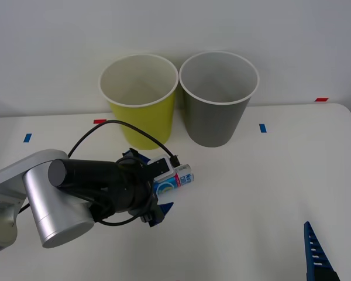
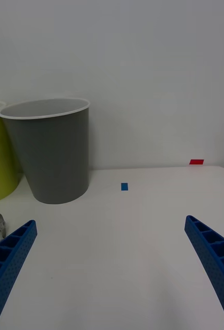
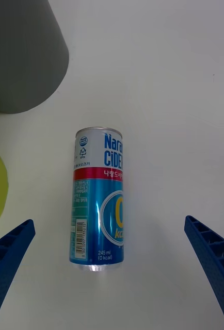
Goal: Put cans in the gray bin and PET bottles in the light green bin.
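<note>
Can (image 3: 97,198) lay on its side on the white table (image 1: 251,193), in front of the light green bin (image 1: 141,100) | left gripper (image 3: 112,268) hung above it, fingers spread wide, one each side, not touching | gray bin (image 1: 217,96) just beside the green one | right gripper (image 2: 109,263) parked above the table's near right, fingers apart, nothing held.

Left gripper (image 1: 154,190) open over lying can (image 1: 176,179), before light green bin (image 1: 141,99).

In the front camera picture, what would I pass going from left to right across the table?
Light green bin → left gripper open over the can → gray bin → right gripper's finger.
</note>
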